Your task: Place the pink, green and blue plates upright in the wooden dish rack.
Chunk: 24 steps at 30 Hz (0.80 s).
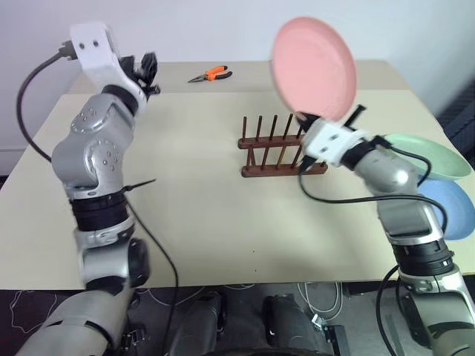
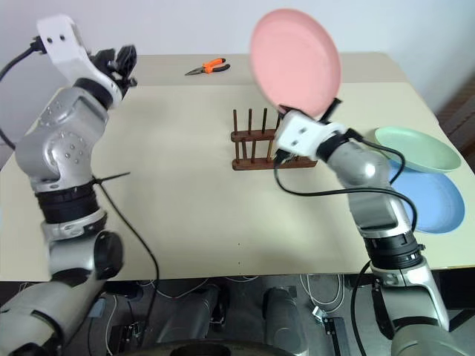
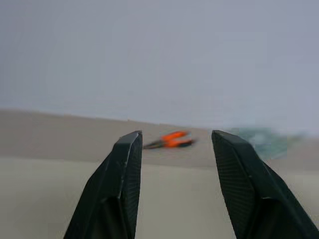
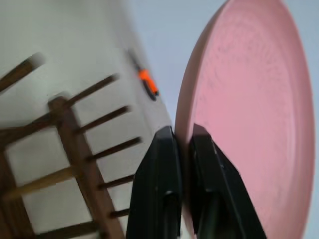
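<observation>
Right wrist view shows the right gripper (image 4: 182, 144) with its two black fingers pinching the lower rim of the pink plate (image 4: 249, 114), one finger on each face, the plate standing nearly upright above the wooden dish rack (image 4: 75, 149). From the head camera the pink plate (image 1: 313, 68) hangs in the air just over the right end of the wooden dish rack (image 1: 282, 152), not yet between any pegs. The green plate (image 1: 438, 157) lies flat at the table's right edge, overlapping the blue plate (image 1: 454, 208) beneath it; both wait their turn. The left gripper (image 3: 175, 186) is raised well to the left with its fingers spread apart and nothing between them, pointing toward the orange-handled pliers (image 1: 210, 74) at the far side of the table (image 1: 200, 208).

To do this step well, I judge the plate should be kept edge-on to the rails and lined up with a gap between two neighbouring pegs, then lowered straight until its rim rests on both base rails. The pinch sits at the very rim that must enter the rack, so the fingers risk striking the pegs; an end slot looks the easier choice. Release should wait until the plate leans against a peg
</observation>
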Motion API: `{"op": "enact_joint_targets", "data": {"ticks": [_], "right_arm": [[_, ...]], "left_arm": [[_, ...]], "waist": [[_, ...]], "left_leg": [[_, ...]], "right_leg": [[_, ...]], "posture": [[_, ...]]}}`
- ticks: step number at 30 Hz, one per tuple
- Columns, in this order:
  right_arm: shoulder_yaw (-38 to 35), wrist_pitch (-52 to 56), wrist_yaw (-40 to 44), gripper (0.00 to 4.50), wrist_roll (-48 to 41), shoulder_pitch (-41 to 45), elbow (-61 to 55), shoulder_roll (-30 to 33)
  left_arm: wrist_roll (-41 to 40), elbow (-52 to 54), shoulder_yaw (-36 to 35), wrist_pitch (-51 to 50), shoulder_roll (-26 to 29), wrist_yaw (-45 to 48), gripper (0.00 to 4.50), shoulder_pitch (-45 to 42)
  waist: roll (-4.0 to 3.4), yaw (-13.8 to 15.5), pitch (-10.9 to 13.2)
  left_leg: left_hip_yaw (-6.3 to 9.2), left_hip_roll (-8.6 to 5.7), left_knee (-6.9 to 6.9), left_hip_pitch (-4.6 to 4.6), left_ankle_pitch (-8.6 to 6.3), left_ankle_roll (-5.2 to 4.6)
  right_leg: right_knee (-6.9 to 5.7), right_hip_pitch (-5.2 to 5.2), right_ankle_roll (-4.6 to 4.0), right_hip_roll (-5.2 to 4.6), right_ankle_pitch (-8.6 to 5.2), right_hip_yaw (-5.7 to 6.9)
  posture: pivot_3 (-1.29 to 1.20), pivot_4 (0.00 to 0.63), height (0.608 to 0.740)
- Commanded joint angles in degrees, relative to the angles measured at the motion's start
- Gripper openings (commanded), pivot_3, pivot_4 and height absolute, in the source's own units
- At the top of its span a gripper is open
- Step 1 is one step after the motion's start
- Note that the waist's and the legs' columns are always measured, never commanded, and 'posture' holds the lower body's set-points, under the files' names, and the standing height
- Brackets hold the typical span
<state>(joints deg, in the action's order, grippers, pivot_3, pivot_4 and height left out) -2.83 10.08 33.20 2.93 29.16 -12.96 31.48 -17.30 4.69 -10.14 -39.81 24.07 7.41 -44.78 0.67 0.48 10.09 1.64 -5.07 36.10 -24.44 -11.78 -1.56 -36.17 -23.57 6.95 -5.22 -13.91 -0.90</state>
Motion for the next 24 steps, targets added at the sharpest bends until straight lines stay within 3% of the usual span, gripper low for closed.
{"op": "enact_joint_targets", "data": {"ticks": [1,4,8,19,24], "right_arm": [[-10.8,13.2,4.9,0.0,-22.6,-0.5,-8.3,-1.5],[-16.5,23.7,4.9,0.0,-37.0,0.5,-9.6,-1.6],[-19.2,30.3,5.4,0.0,-46.3,2.1,-6.1,-0.1],[-18.7,30.8,8.0,0.0,-48.7,6.8,10.5,1.7],[-21.8,32.5,7.3,0.0,-51.9,8.0,16.3,1.3]], "left_arm": [[-0.2,3.9,8.0,8.6,2.5,14.8,2.37,8.5],[-7.7,8.5,9.3,7.6,4.7,27.6,2.37,15.6],[-9.1,13.5,14.7,7.0,9.0,37.3,2.37,21.7],[-7.8,15.1,17.2,6.6,7.7,37.6,2.37,23.6],[-7.6,15.3,17.1,6.6,7.5,37.0,2.37,23.9]], "waist": [[-0.06,0.2,0.0],[-0.03,0.0,0.0],[-0.16,-0.4,0.0],[-0.18,-0.3,0.0],[-0.18,-0.2,0.0]], "left_leg": [[0.01,-0.01,-0.03,0.02,-0.06,-0.08],[0.03,0.0,0.01,-0.05,-0.3,-0.47],[0.02,0.04,-0.1,-0.05,-0.31,-0.48],[0.01,0.04,-0.08,-0.06,-0.3,-0.51],[0.01,0.04,-0.09,-0.06,-0.3,-0.51]], "right_leg": [[0.02,0.03,-0.02,-0.13,0.0,-0.02],[0.08,0.0,-0.07,-0.29,0.01,-0.03],[0.09,-0.06,-0.34,-0.31,-0.14,-0.07],[0.1,-0.07,-0.46,-0.32,-0.21,-0.07],[0.1,-0.07,-0.46,-0.32,-0.21,-0.07]], "posture": [[0.0,0.15,0.719],[0.0,0.15,0.719],[0.0,0.15,0.719],[0.0,0.15,0.719],[0.0,0.15,0.719]]}}
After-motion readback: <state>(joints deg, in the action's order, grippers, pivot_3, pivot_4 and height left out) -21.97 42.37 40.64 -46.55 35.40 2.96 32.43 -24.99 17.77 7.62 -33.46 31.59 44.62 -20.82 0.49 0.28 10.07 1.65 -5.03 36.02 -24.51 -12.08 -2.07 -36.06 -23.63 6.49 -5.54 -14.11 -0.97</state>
